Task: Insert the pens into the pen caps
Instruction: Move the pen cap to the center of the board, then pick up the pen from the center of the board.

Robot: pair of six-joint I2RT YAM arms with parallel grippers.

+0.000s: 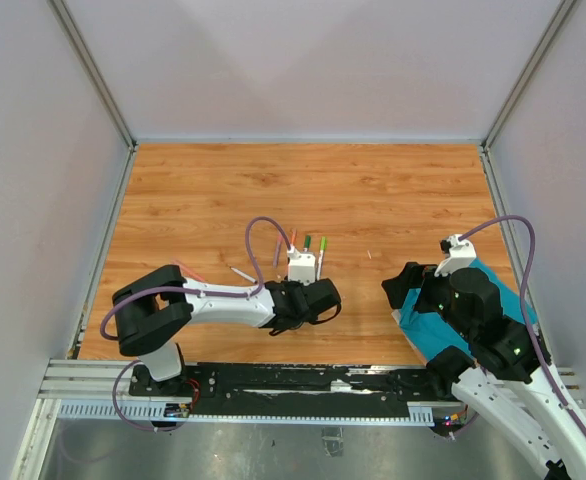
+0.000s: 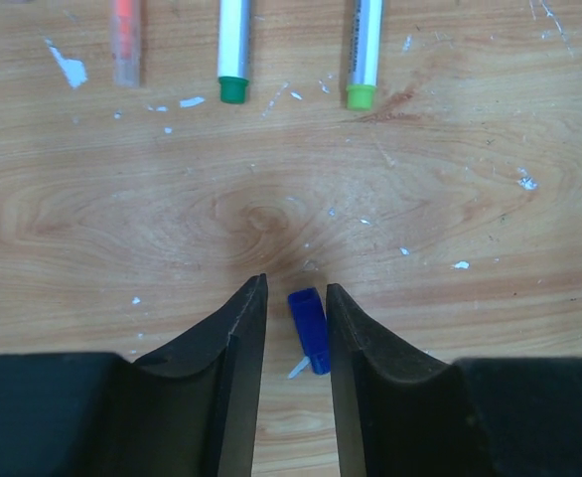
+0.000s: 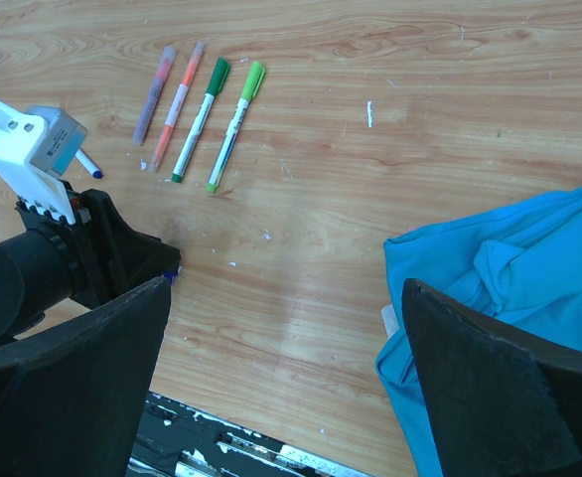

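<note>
Wood-grain surface [image 1: 373,200] within pale walls. The purple pen [image 3: 154,94], orange pen [image 3: 177,104], dark green pen [image 3: 200,121] and light green pen [image 3: 233,127] lie side by side and appear capped, so probably only the blue pair remains. The blue pen cap [image 2: 309,326], a short opaque tube, lies flat between the parted fingers of the left hand [image 2: 296,285], not yet clamped. The blue-tipped pen [image 3: 85,165] lies near that wrist. The right hand [image 3: 286,288] is spread wide and empty beside the teal cloth [image 3: 509,258].
</note>
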